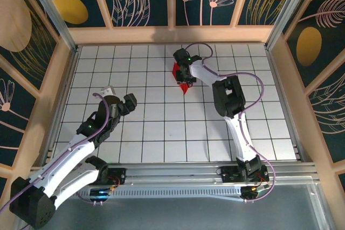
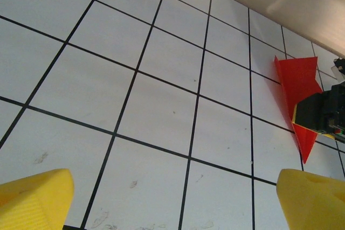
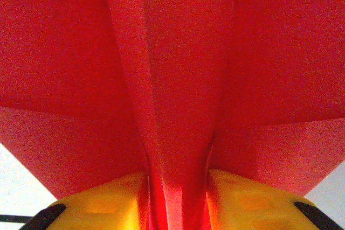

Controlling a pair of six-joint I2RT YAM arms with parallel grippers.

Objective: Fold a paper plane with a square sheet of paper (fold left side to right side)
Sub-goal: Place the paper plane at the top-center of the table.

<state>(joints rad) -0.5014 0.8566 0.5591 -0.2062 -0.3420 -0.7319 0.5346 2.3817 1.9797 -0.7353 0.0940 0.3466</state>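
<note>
The bright red paper plane (image 1: 180,81) lies folded on the far middle of the grid table, partly under my right gripper (image 1: 185,72). From the right wrist camera its centre crease (image 3: 175,106) runs between my two yellow fingers (image 3: 102,203), which are opening around it, and the wings spread to either side. In the left wrist view the same red paper plane (image 2: 296,84) sits at the right edge with the dark right gripper on it. My left gripper (image 1: 128,102) hovers over bare tiles to the left, its yellow fingertips (image 2: 38,200) wide apart with nothing between them.
A wooden wall (image 1: 172,35) runs close behind the paper at the table's far edge. Wooden rails (image 1: 54,87) border both sides. White grid tiles (image 1: 167,127) stretch between the two arms, with faint smudges near the left gripper.
</note>
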